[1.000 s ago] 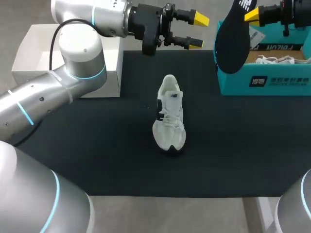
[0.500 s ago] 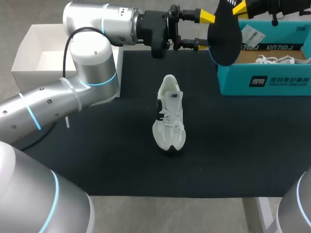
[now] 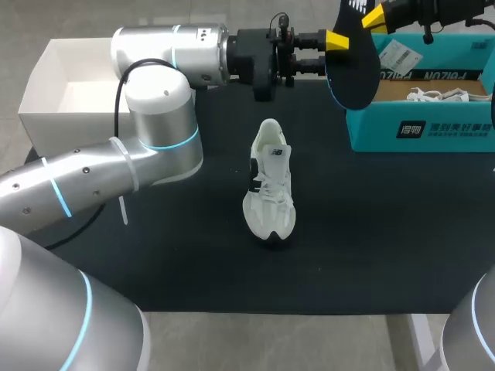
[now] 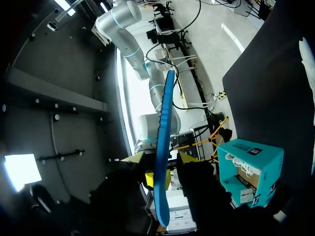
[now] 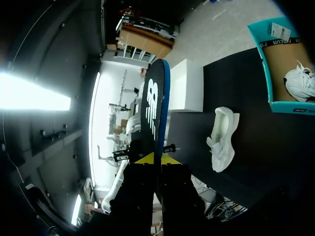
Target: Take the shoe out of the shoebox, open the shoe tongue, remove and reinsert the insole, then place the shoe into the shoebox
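The insole [image 3: 353, 62] hangs clenched by its side edge in my right pincer [image 3: 376, 17], held on edge above the table. My left pincer [image 4: 160, 160] is released, one finger on either side of the insole's edge and, as far as I can see, not touching it. Below both pincers and well apart from them, the white shoe [image 3: 269, 185] lies on the black table [image 3: 387, 247]. Just beneath my right pincer sits the teal shoebox [image 3: 421, 127] with a second shoe [image 3: 437, 95] inside. Behind my left arm stands a white box [image 3: 62, 100].
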Robot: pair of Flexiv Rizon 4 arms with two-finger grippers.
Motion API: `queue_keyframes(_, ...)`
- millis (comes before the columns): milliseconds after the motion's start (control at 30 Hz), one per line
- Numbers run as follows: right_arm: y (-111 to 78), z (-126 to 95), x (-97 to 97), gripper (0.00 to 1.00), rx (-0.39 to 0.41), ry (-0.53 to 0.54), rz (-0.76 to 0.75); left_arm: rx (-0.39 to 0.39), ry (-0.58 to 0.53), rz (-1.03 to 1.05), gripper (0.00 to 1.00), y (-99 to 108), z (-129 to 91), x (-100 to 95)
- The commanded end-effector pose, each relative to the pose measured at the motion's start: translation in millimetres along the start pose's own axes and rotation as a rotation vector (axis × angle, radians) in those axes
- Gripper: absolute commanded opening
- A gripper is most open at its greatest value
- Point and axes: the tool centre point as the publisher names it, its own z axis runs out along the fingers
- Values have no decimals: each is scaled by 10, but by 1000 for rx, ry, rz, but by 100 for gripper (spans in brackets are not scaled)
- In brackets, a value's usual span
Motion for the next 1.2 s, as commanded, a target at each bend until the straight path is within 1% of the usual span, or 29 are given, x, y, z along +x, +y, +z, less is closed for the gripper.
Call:
queue_keyframes(33, -34, 33, 3, 0, -15, 8, -4, -3, -8, -2, 17, 26, 114, 37)
queue_keyframes(67, -36, 38, 5, 0, -14, 10, -5, -2, -8, -3, 10, 25, 128, 43)
queue_keyframes(100, -37, 39, 6, 0, -14, 10, -5, -1, -9, -3, 0, 22, 139, 50)
queue_keyframes(200, -47, 34, -5, 0, -22, 9, -9, 1, -4, -3, 0, 8, 148, 70)
queue_keyframes(267, -46, 19, -19, 0, -43, -1, -19, 1, -1, -1, 0, -3, 137, 76)
queue_keyframes(300, -45, 15, -20, 29, -43, 0, -19, 0, 0, 0, 0, -7, 127, 75)
queue_keyframes(333, -47, 9, -23, 100, -47, 3, -22, 0, 2, 1, 0, -11, 114, 73)
queue_keyframes(433, -49, -21, -23, 100, -65, 6, -55, -3, 11, 4, 0, -23, 70, 59)
queue_keyframes(533, -72, -67, 29, 100, -86, 8, -107, -3, 21, 4, 0, -33, 14, 47)
queue_keyframes(667, -163, -145, 173, 100, -117, 25, -190, -3, 39, -5, 0, -27, -55, 36)
queue_keyframes(767, -249, -190, 272, 100, -116, 22, -243, -8, 51, -14, 0, 0, -104, 33)
queue_keyframes(933, -451, -229, 465, 100, -127, 40, -314, -8, 79, -55, 0, 39, -184, 43)
queue_keyframes(1000, -546, -243, 514, 100, -139, 45, -334, 5, 73, -87, 0, 51, -221, 39)
queue_keyframes(1067, -654, -257, 545, 100, -148, 46, -345, -4, 89, -82, 0, 34, -265, 24)
queue_keyframes(1167, -820, -279, 559, 100, -173, 53, -352, 13, 100, -98, 0, 16, -350, 7)
queue_keyframes(1200, -870, -286, 558, 100, -188, 54, -358, 2, 107, -124, 0, 24, -379, 3)
